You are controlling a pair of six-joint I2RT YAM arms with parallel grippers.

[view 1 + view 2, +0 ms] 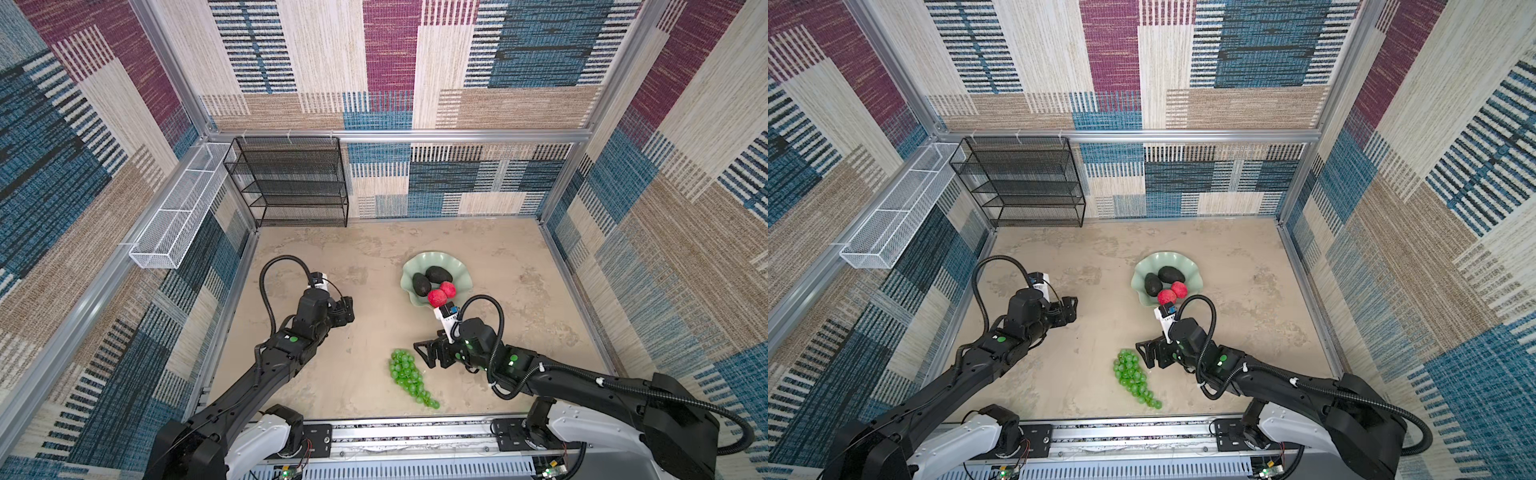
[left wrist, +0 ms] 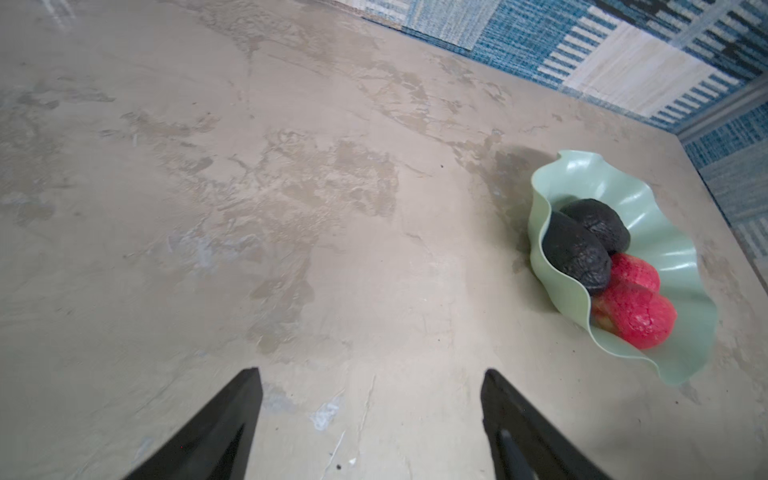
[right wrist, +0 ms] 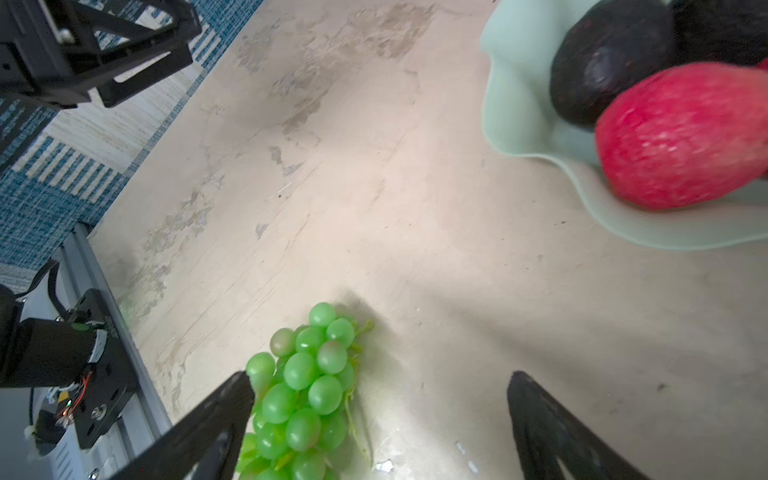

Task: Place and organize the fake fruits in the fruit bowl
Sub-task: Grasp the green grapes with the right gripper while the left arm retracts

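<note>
Grapes: your last loose fruit. The grapes (image 1: 411,376) lie on the table (image 1: 332,374) toward its 6 o'clock edge in both top views.
Long axis: it runs 11 o'clock to 5 o'clock, with the thick end at 11 and the thin tail at 5.
Right hand: the right hand (image 1: 422,355) is spread wide and holds nothing, with the grapes just beside it at its 7 o'clock. In the right wrist view the thick end sits between the fingers, hard by one of them. You cannot tell whether it touches.
Left hand: the left hand (image 1: 351,309) is spread open and empty over bare table, at the grapes' 10 o'clock and well apart.
Nearer arm: the right, by a long way, so this pick looks like its job.
Bowl: the bowl (image 1: 419,262) stands at the grapes' 12 to 1 o'clock. It holds two avocados (image 1: 438,274) and two red fruits.
Room in bowl: the red fruits crowd the 6 o'clock rim. Bare room shows from 12 to 3 o'clock.
Path: only bare table lies between the grapes and the bowl.
Edges: the thin tail ends near the rail (image 1: 415,434) at 6 o'clock, so you have little room to push that way.
Next move: you would likely need to close across the thick end, square to the long axis. The tail may dangle and catch the wavy rim.
</note>
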